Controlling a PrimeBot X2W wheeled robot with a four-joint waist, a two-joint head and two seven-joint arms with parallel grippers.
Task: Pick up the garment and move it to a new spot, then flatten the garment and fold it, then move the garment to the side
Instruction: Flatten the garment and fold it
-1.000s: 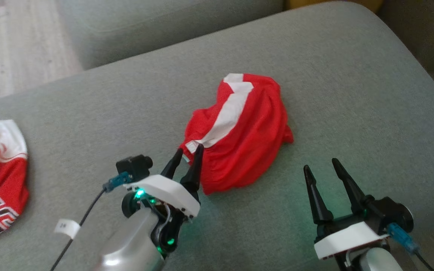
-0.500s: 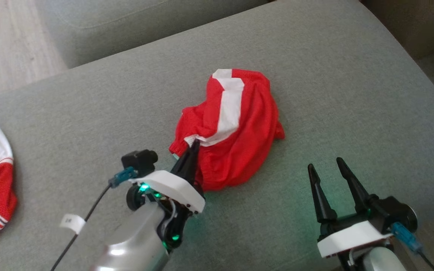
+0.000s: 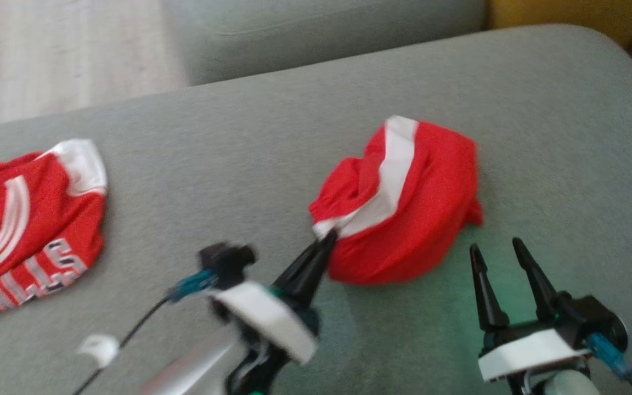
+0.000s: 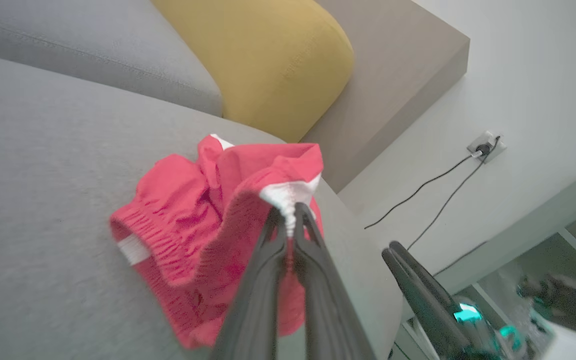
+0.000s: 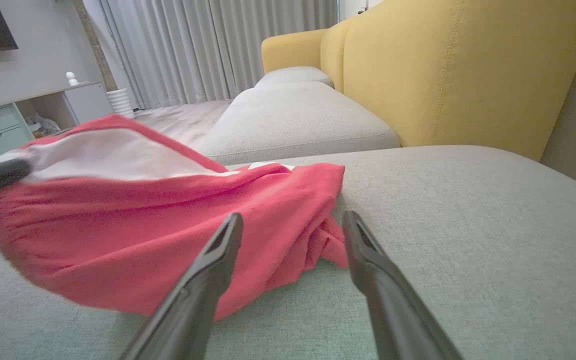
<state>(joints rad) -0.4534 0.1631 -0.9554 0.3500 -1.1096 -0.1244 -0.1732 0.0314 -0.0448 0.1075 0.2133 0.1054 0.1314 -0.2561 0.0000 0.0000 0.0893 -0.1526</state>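
Note:
A crumpled red garment (image 3: 409, 208) with a white stripe lies on the grey sofa cushion (image 3: 250, 164). My left gripper (image 3: 328, 237) is shut on the white edge of its near-left corner, lifting that edge a little. In the left wrist view the two dark fingers pinch the white hem of the garment (image 4: 208, 225) at the gripper tips (image 4: 290, 216). My right gripper (image 3: 496, 248) stands open just near-right of the garment, touching nothing. In the right wrist view its open fingers (image 5: 223, 250) frame the garment's right end (image 5: 168, 225).
A second red and white garment (image 3: 30, 214) with lettering lies flat at the cushion's left. A yellow backrest (image 5: 458, 70) rises behind the cushion, with another grey cushion (image 3: 305, 27) beyond. The cushion's right edge drops off near a wall socket (image 4: 485, 145).
The head camera has swung, shifting the whole picture rightward. My left gripper closed on the garment's white edge and raised it slightly. The right gripper stays open.

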